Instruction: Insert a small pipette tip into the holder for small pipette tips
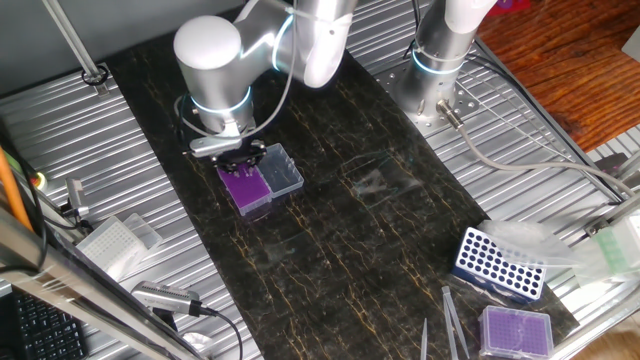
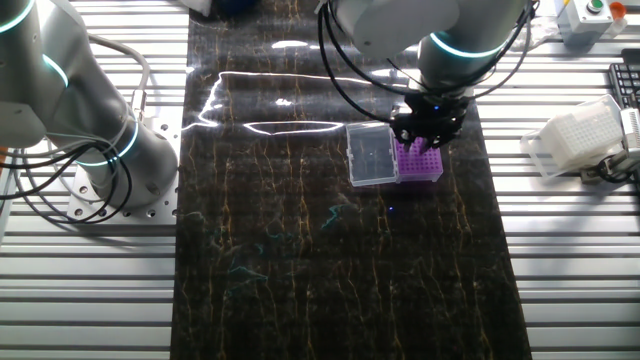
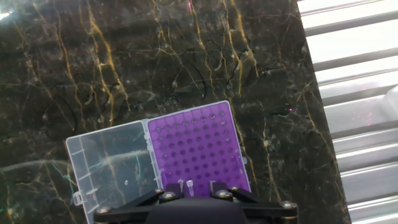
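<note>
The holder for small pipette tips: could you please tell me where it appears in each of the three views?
One fixed view: the holder for small pipette tips sits left of centre, under the gripper.
The other fixed view: right of centre, near mid-height, below the gripper.
Hand view: lower centre, purple grid just above the fingers.
Shared landmark: its clear lid, lying open beside the grid.

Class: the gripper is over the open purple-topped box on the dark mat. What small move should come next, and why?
Probably a slight, straight descent. The gripper hangs just above the near rows of the holder for small pipette tips, its clear lid folded open alongside. A small pale tip seems to show between the fingers, so lowering should seat it in a hole.
</note>
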You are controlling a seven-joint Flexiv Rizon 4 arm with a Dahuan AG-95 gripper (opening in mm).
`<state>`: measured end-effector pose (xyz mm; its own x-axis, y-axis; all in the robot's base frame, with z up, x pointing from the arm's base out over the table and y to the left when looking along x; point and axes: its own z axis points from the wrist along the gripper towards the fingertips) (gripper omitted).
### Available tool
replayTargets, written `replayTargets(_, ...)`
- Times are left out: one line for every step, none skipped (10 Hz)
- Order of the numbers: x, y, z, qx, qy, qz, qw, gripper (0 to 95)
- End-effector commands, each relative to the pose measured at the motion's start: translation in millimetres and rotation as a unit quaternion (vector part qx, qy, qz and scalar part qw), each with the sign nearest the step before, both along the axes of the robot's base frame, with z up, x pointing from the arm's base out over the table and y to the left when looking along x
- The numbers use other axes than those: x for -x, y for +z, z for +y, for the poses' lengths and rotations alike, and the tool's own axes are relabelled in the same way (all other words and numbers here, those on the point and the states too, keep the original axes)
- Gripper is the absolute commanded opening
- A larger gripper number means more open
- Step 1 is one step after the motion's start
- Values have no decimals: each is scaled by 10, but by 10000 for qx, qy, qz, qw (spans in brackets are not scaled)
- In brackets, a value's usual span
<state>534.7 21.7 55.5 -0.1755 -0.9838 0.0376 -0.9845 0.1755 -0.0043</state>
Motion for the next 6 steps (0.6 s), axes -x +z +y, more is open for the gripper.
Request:
replayTargets(-9,-19,0,6,9,-32,10000,0)
replayTargets(-9,-19,0,6,9,-32,10000,0)
replayTargets(-11,-27,-1,4,6,-41,10000,0)
replayTargets(-12,-29,-1,-3,12,-62,10000,0)
replayTargets(-11,-26,0,-15,-50,-55,10000,190)
replayTargets(-5,-3,3,-31,-260,-48,9996,0)
